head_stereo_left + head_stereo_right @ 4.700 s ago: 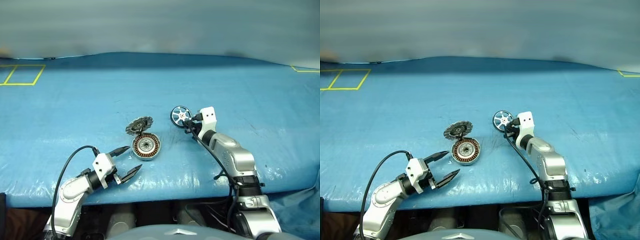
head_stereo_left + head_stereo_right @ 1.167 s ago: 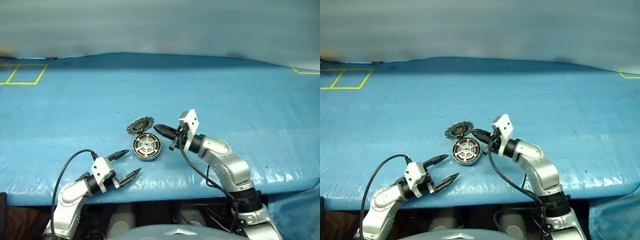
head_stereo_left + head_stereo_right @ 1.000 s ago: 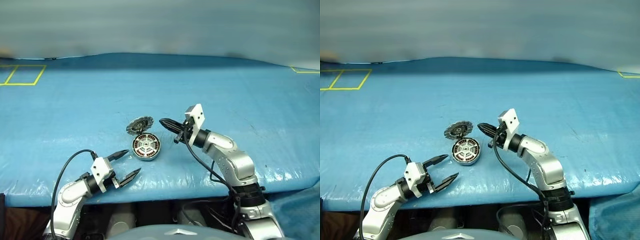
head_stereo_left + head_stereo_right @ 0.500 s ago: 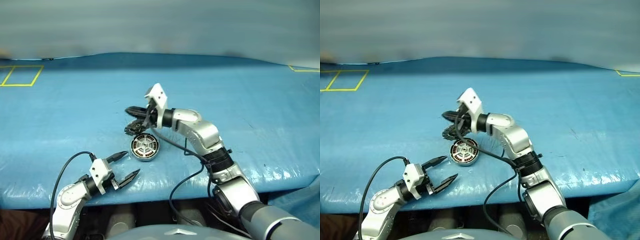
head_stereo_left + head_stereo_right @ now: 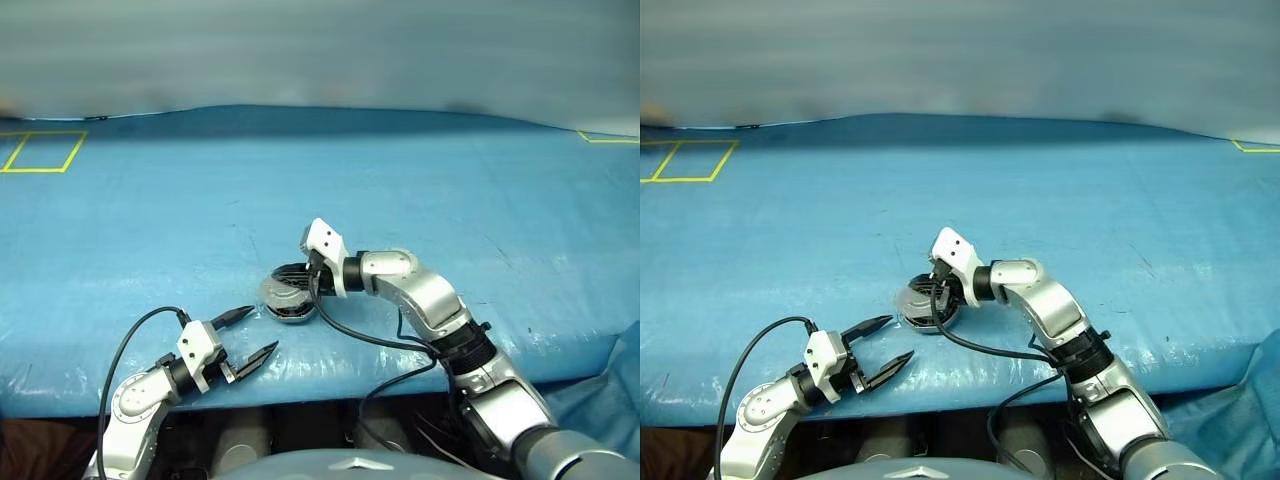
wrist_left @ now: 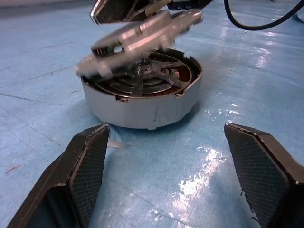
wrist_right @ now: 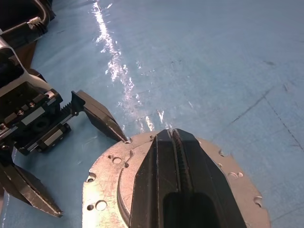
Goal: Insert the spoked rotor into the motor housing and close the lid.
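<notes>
The motor housing (image 6: 142, 102) sits on the blue surface (image 5: 450, 190) near its front edge, and the spoked rotor (image 6: 152, 78) is already seated inside it, spokes visible over the copper windings. Insertion therefore appears complete.

The lid (image 6: 142, 33) is tilted partway down over the housing, not yet flat; a gap shows on the side facing the left tool. The right tool (image 7: 178, 156), clenched with its fingers pressed together and grasping nothing, lies on the lid's plain outer face, apparently pushing it shut.

The left tool (image 5: 248, 333) hangs just in front of the housing, nearer the surface's edge, released, fingers spread wide and clear of the housing.

Judgement: the task is in its last step. What remains is to press the lid fully down until it sits flush on the housing.
</notes>
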Available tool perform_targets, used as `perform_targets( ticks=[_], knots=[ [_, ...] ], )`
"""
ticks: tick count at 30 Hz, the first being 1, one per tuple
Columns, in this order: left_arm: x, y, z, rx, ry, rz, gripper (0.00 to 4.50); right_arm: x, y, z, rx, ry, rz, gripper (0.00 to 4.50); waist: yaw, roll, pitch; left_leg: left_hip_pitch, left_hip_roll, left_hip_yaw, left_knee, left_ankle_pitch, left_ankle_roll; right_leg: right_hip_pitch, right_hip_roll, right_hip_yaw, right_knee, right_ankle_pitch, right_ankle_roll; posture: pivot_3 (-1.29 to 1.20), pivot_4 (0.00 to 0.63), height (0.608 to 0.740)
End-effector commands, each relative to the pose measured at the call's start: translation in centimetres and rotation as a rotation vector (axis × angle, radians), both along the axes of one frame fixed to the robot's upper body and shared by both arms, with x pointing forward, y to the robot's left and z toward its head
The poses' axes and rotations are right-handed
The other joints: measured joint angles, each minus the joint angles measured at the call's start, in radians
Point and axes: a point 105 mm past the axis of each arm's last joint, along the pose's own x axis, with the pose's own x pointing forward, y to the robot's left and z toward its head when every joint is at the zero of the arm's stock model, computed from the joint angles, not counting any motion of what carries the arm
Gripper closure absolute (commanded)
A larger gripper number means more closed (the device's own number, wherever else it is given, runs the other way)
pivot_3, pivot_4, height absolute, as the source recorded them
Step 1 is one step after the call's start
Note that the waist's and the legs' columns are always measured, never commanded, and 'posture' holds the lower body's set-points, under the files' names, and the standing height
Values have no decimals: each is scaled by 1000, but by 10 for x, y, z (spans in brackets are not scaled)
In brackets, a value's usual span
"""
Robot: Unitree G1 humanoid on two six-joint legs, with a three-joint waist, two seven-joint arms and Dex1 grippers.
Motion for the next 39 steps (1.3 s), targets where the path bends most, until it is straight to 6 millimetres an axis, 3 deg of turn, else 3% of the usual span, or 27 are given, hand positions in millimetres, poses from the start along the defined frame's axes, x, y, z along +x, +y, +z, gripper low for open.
perform_targets(
  ticks=[1,11,18,23,26,31,37,39],
  knots=[
    [2,-3,6,-15,-26,-8,382,-4,-1,-5,23,20,-53,4425,2,0,0,0,0,0,0,0,0,0,0,0,0,0,0,0,150,740],
    [1,-3,5,-17,-20,-12,382,-11,-5,-43,50,94,-204,4425,1,-1,-1,4,1,-1,0,0,-1,0,-1,0,-1,-3,5,0,150,740],
    [2,-3,9,-7,-27,-22,382,-3,-15,-11,217,-99,-244,4425,3,-1,0,5,5,0,0,-1,-1,1,-1,0,-2,-3,5,0,150,740],
    [3,-4,10,-7,-29,-27,382,-14,-21,0,254,-106,-188,4425,5,-1,0,1,5,0,0,-1,-1,0,-1,0,-2,-3,4,0,150,740],
    [3,-5,10,-6,-27,-30,382,-23,-22,-1,233,-97,-150,3814,5,-1,0,0,5,1,-1,-1,-1,0,0,0,-1,-1,0,0,150,740],
    [3,-6,9,-6,-22,-33,382,-29,-18,0,234,-90,-135,2173,5,-1,0,0,1,0,-1,-1,-1,0,1,0,-1,-3,4,0,150,740],
    [2,-5,7,-3,-14,-32,382,-22,-16,-10,184,-110,-185,226,6,-1,0,0,1,0,0,-1,-1,-4,-1,0,-2,-3,4,0,150,740],
    [2,-4,7,3,-15,-28,382,-20,-15,-12,176,-119,-196,226,7,-1,0,0,1,0,-1,-1,-1,-5,-1,0,-2,-3,4,0,150,740]
  ],
)
